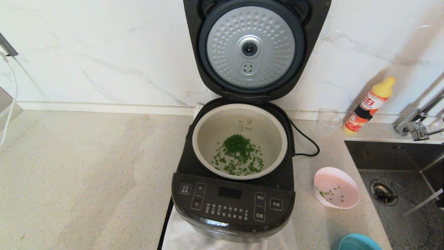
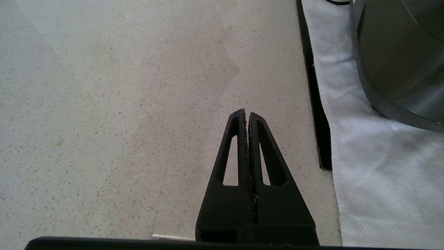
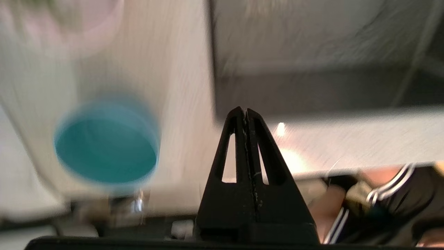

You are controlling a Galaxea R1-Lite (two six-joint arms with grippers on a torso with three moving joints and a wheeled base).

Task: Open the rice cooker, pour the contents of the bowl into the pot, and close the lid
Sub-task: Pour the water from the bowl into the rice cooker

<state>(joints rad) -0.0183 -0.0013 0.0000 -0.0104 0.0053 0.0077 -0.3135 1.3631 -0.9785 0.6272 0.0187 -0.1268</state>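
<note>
The black rice cooker (image 1: 232,205) stands in the middle of the counter with its lid (image 1: 251,47) swung fully up, the dimpled silver plate facing me. The pale pot (image 1: 277,126) inside holds a heap of chopped green bits (image 1: 239,152). The pink bowl (image 1: 335,187) rests upright on the counter to the cooker's right, with only a few green bits in it. Neither arm shows in the head view. My left gripper (image 2: 247,113) is shut and empty above bare counter, left of the cooker's side (image 2: 399,52). My right gripper (image 3: 245,109) is shut and empty near a teal bowl (image 3: 105,146).
A steel sink (image 1: 399,194) with a tap (image 1: 418,121) lies at the right. An orange bottle (image 1: 369,106) and a clear glass (image 1: 329,121) stand by the wall. The teal bowl (image 1: 359,242) sits at the front edge. A white cloth (image 2: 378,166) lies under the cooker; its cord (image 1: 307,142) trails right.
</note>
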